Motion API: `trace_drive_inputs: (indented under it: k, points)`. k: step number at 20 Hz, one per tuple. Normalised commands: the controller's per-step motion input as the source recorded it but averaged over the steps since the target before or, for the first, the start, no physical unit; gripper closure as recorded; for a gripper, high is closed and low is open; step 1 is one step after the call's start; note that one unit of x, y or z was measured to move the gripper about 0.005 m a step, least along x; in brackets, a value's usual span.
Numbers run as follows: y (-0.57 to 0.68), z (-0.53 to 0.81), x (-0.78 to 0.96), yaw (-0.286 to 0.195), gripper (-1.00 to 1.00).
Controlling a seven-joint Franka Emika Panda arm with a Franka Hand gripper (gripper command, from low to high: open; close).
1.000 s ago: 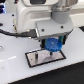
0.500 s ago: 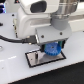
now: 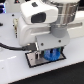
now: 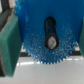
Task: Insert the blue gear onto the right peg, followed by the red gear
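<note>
**While the blue gear sits down on the right peg: first insertion in hand**

While the gripper (image 3: 51, 51) stays low in the middle of the exterior view, its jaws are clamped on the flat bright-blue toothed plastic disc, the blue gear (image 4: 46, 36). In the wrist view the green pads (image 4: 8, 42) press the gear's rim from both sides, and the fine teeth show as soft, fuzzy little points along the lower edge. Through the oval opening in the raised hub shows a pale rounded tip; it is the short dark-grey pin, the right peg (image 4: 50, 42), and the gear is threaded onto it.

Judged from this, the first step is under way: the blue gear sits down on the peg at the black-bordered white rectangular plate (image 3: 34, 60), in the lower middle of the exterior view. The next move seems to call for a release, then a lift away.

Beyond it, the white glossy arm (image 3: 47, 20) fills the upper frame over a smooth white table (image 3: 12, 70). No red gear is visible in either view.
</note>
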Motion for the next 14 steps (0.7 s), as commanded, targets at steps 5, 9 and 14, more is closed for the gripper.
trace_drive_inputs:
  k: [5,9,14]
  points:
    - [0.22,0.37,-0.01,0.000,-1.00]
    - [0.17,0.51,-0.20,0.000,-1.00]
    - [0.26,0.27,-0.42,0.000,-1.00]
